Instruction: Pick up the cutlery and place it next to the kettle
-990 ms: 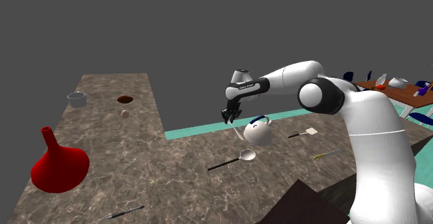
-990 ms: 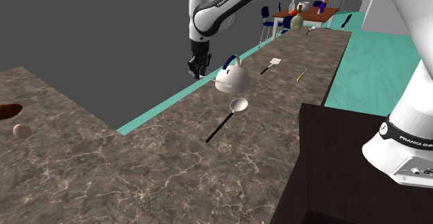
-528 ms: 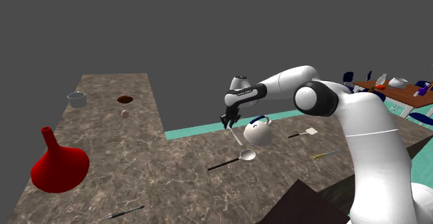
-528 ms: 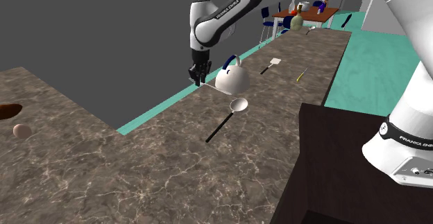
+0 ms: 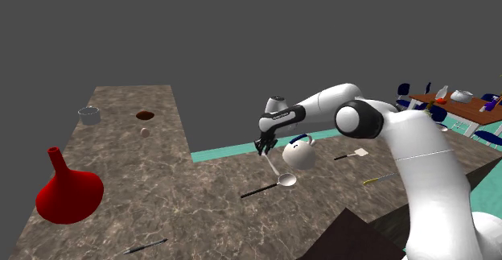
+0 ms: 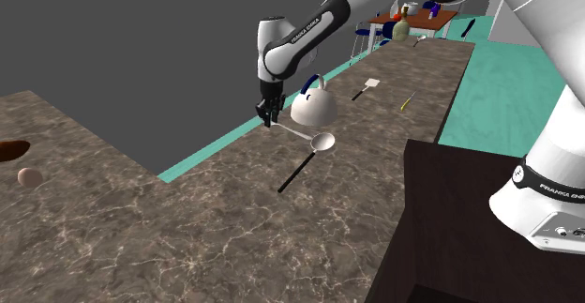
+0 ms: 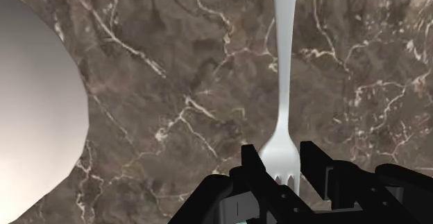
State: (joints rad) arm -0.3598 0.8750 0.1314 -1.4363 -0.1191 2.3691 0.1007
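Both gripper (image 7: pixel 280 160) fingers (image 7: pixel 251 164) clasp the fork (image 7: pixel 285 70) by its tines. Its handle points straight ahead, with the kettle (image 7: pixel 35 112) near, off to one side.

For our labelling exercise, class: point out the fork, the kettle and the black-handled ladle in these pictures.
fork (image 7: pixel 284 84), wrist view, on its pale handle.
kettle (image 6: pixel 314 112), second exterior view, on its white body.
ladle (image 6: pixel 324 143), second exterior view, on its round bowl.

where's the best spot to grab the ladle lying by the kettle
Probably mid-handle, from straight above, closing across it: the ladle lies flat on the counter, its thin black handle free on both sides, while its round bowl sits close to the kettle.
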